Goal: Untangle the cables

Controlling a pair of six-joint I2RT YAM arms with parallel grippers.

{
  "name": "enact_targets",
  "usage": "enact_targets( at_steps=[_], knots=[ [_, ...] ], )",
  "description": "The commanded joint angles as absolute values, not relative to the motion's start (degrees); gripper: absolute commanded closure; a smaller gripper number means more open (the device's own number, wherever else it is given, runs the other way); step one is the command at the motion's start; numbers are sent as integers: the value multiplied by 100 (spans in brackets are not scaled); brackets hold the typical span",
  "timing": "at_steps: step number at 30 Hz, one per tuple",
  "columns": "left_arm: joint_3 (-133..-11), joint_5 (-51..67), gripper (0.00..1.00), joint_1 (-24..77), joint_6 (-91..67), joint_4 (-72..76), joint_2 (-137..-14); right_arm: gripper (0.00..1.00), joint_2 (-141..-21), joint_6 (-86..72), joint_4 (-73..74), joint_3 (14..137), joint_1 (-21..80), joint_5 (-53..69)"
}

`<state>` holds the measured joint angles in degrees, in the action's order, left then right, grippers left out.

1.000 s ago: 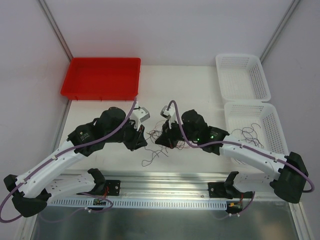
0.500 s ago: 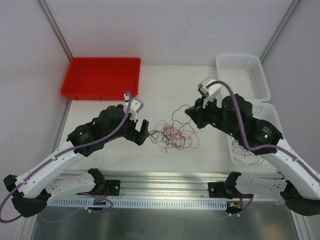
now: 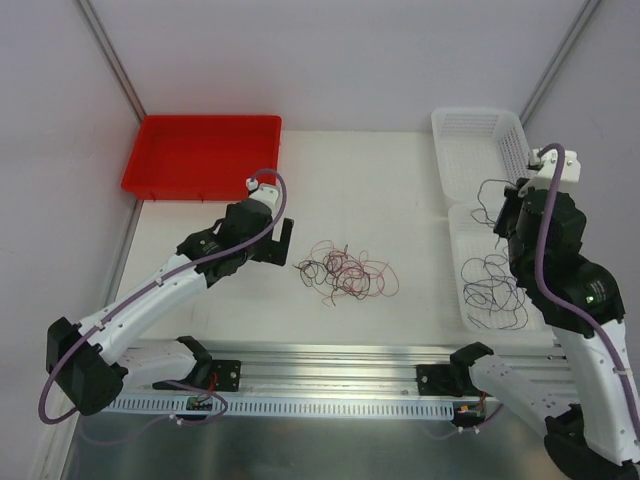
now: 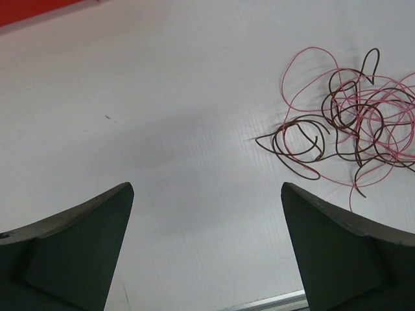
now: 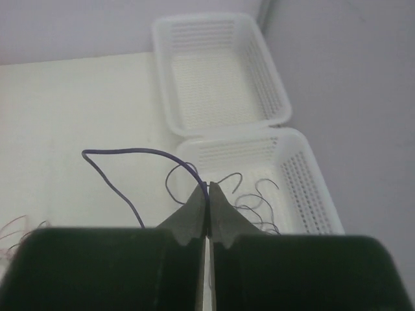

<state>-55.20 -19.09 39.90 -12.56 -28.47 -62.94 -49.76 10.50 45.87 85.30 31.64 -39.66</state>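
A tangle of thin pink, red and dark cables (image 3: 345,272) lies on the white table; in the left wrist view the same tangle (image 4: 350,123) sits at the right. My left gripper (image 3: 283,240) is open just left of it, and nothing is between its fingers (image 4: 206,186). My right gripper (image 3: 507,218) is raised over the near white basket (image 3: 548,232). It is shut on one purple cable (image 5: 130,153), which arcs out to the left from the fingertips (image 5: 208,188). Several loose purple and dark cables (image 3: 492,290) lie in that basket.
A second white basket (image 3: 485,150), with nothing in it, stands behind the near one. A red tray (image 3: 205,155) sits at the back left. The metal rail (image 3: 330,365) with the arm bases runs along the table's front edge.
My right gripper has lifted off the tangle and swung right over the near basket with a purple cable in it. My left gripper has opened and drawn back to the left of the tangle.
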Motion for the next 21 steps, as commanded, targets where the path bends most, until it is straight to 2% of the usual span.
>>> enact_targets(
  at_steps=[1, 7, 9, 10, 13, 16, 19, 21],
  knots=[
    [-5598, -1521, 1, 3894, -1591, -2689, -6372, 99, -4843, 616, 4607, 7886, 2103, -4115],
    [-5555, -1476, 1, 3876, -1099, -2716, -6433, 99, -4965, -437, 4273, 6295, 28, -2647],
    [-5581, -1276, 1, 3797, -1055, -2725, -6539, 85, -5158, -693, 4219, 5786, -515, -2330],
    [-5590, -1135, 1, 3779, -1089, -2699, -6583, 66, -5229, -877, 4236, 5670, -649, -2225],
    [-5713, -679, 1, 3683, -1274, -2689, -6899, 36, -5221, -932, 4298, 5441, -800, -2311],
    [-5731, -283, 1, 3586, -1494, -2689, -7101, 24, -4993, -607, 4149, 5449, -669, -1971],
    [-5748, -325, 1, 3577, -1485, -2681, -7233, 18, -4983, -369, 4210, 5755, -247, -1427],
    [-5861, -290, 1, 3577, -1415, -2689, -7426, 17, -5018, -291, 4210, 5914, 138, -952]
  ],
)
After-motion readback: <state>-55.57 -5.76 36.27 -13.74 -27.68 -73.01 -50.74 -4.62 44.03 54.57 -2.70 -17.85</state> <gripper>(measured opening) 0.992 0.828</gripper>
